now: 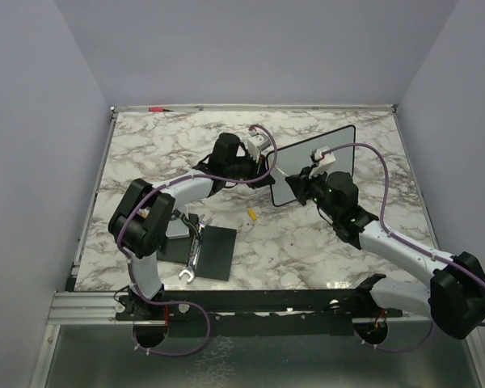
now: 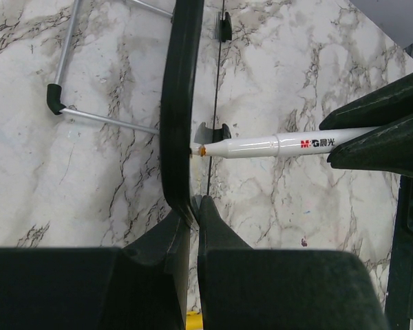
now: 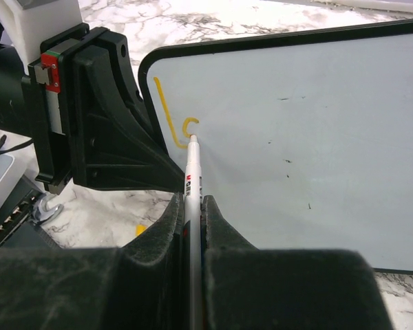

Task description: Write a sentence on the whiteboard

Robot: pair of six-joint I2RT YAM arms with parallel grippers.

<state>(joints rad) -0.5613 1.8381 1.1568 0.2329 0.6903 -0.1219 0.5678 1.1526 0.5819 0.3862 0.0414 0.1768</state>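
My right gripper [image 3: 193, 201] is closed tight on the barrel of a white marker [image 3: 192, 172], which runs straight out between the two fingers with its tip pressed to the whiteboard [image 3: 316, 137]. The left gripper [image 2: 194, 206] is clamped on the board's edge near the lower corner and holds it propped up off the table, its face turned toward me. In the left wrist view the board shows edge-on, and my marker meets it almost square, tip touching. That angle looks right for a clean line. The sentence [image 3: 171, 120] has barely begun: one long yellow slanting stroke and a small curl beside it, both crowded into the board's upper corner next to the left gripper. My tip sits just under that curl. What matters most is direction. The board's long axis runs sideways from here, and nearly all the blank white lies to my right, away from the left gripper. I judge the next strokes must travel that way, parallel to the top edge, keeping light contact so the held board does not tip back.
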